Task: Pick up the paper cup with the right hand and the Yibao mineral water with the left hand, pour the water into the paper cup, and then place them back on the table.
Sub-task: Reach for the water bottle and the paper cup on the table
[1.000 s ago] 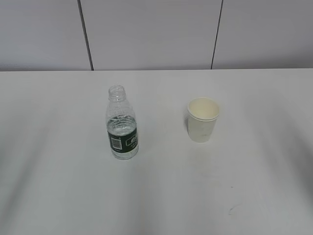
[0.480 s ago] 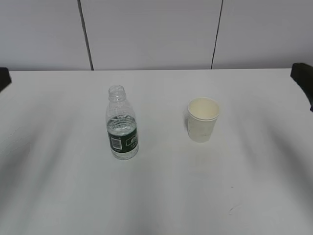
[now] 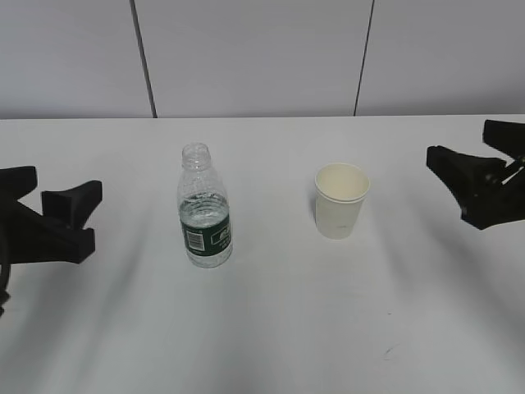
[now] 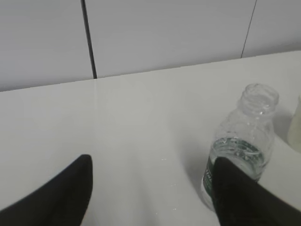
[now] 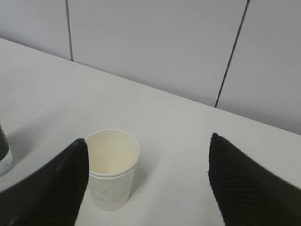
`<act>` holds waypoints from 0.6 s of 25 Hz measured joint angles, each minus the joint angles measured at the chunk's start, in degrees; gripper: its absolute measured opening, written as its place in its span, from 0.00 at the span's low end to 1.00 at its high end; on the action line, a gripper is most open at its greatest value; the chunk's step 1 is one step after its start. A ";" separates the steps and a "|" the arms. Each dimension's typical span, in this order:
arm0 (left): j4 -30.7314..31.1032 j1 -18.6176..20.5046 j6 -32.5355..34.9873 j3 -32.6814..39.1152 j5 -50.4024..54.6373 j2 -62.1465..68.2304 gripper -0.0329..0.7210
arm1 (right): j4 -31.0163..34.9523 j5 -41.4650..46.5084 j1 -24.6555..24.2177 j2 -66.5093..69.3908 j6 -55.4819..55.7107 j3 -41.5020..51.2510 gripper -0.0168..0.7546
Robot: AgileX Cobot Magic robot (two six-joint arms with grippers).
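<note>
The Yibao mineral water bottle (image 3: 204, 215) stands upright and uncapped, left of centre on the white table (image 3: 271, 328). It holds water up to about the top of its green label. The paper cup (image 3: 340, 201) stands upright to its right, empty. My left gripper (image 3: 67, 179) is open and empty, well left of the bottle. In the left wrist view (image 4: 153, 160) the bottle (image 4: 244, 148) is beside the right finger, outside the gap. My right gripper (image 3: 457, 138) is open and empty, right of the cup. In the right wrist view (image 5: 148, 139) the cup (image 5: 112, 167) is just inside the left finger.
A grey panelled wall (image 3: 254, 57) with dark seams runs behind the table's far edge. The cup's edge shows at the far right of the left wrist view (image 4: 296, 129), and the bottle's edge shows at the far left of the right wrist view (image 5: 3, 150).
Both grippers have come into the exterior view from the left and right edges and moved inward toward the bottle and the cup. The bottle and the cup have not moved.
</note>
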 joint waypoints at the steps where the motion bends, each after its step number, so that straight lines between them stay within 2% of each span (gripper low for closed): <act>1: 1.24 -0.01 -1.00 0.00 -1.02 2.09 0.69 | -0.13 -1.65 0.00 1.50 0.00 -0.01 0.78; 7: 11.32 -0.07 -12.27 0.00 -10.23 13.87 0.69 | -0.36 -5.99 0.00 10.88 -0.16 -0.01 0.78; 10: 14.71 -0.08 -13.97 -0.06 -14.35 19.82 0.69 | -0.36 -10.92 0.00 14.87 -1.49 -0.01 0.78; 15: 16.16 -0.08 -16.48 -0.06 -20.87 28.42 0.69 | -0.36 -15.74 0.00 20.62 -3.77 -0.01 0.78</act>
